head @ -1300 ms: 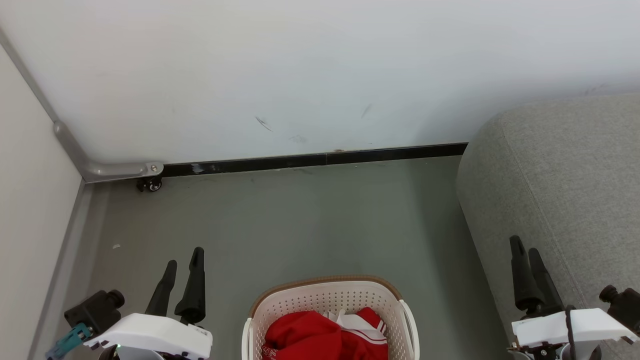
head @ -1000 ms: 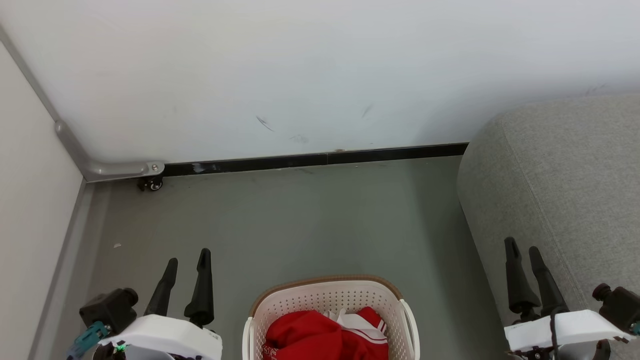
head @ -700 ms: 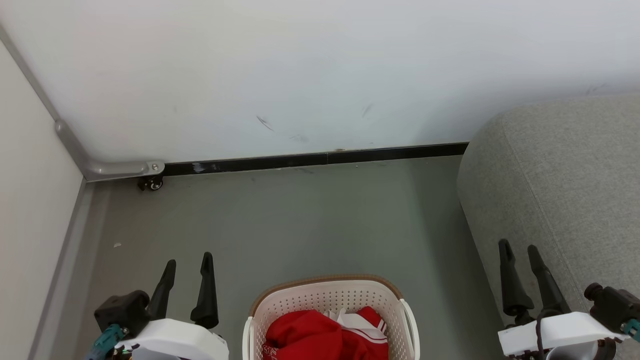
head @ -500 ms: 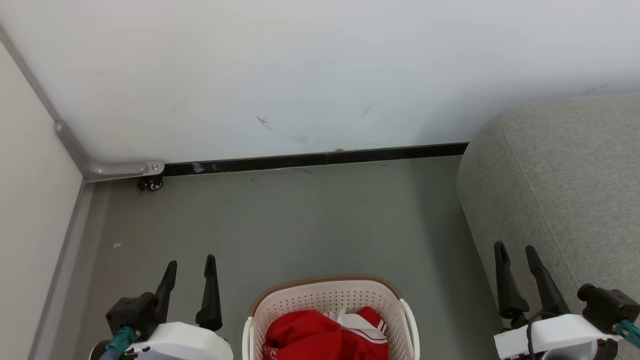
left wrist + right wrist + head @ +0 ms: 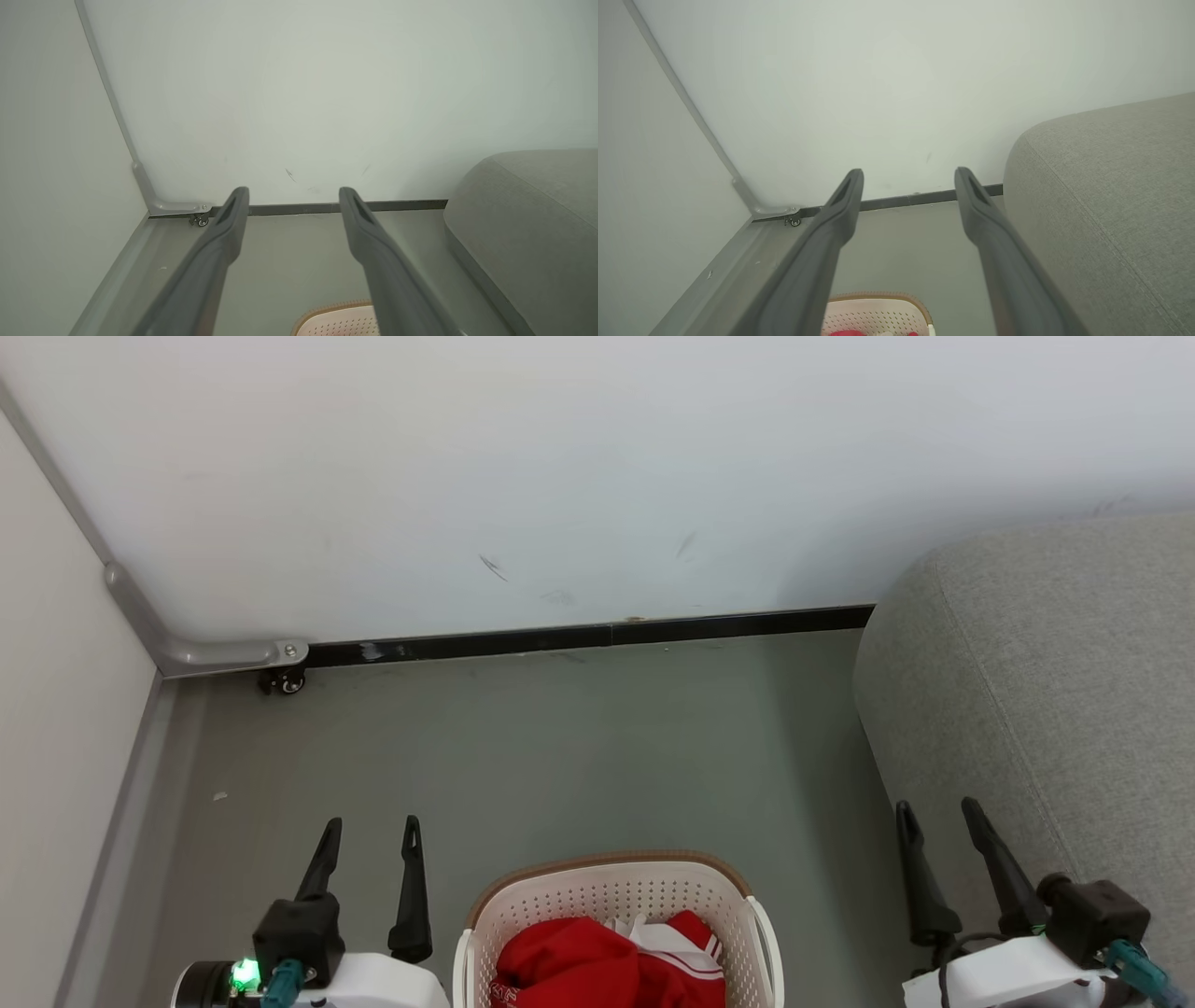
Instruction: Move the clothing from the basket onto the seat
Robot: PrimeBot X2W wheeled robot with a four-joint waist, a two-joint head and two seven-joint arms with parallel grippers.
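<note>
Red clothing (image 5: pixel 597 963) with white striped trim lies bunched in the cream-white basket (image 5: pixel 607 891) with a brown rim, at the bottom centre of the head view. The grey seat (image 5: pixel 1055 691) fills the right side. My left gripper (image 5: pixel 371 831) stands open left of the basket, fingers pointing forward, holding nothing. At the seat's left edge, my right gripper (image 5: pixel 938 812) is open and empty too. The left wrist view shows my left gripper (image 5: pixel 294 193), the basket's rim (image 5: pixel 336 311) and the seat (image 5: pixel 528 224). In the right wrist view the basket is at the bottom edge, with the seat (image 5: pixel 1101 196) at right.
A white wall (image 5: pixel 579 476) with a black baseboard (image 5: pixel 597 633) closes the far side of the grey floor (image 5: pixel 560 747). A second wall with a metal bracket and small caster (image 5: pixel 282 681) stands at the left corner.
Both grippers have slid inward toward the basket and rotated at the wrist, their finger gaps now showing wider. The basket, clothing and seat have stayed put.
</note>
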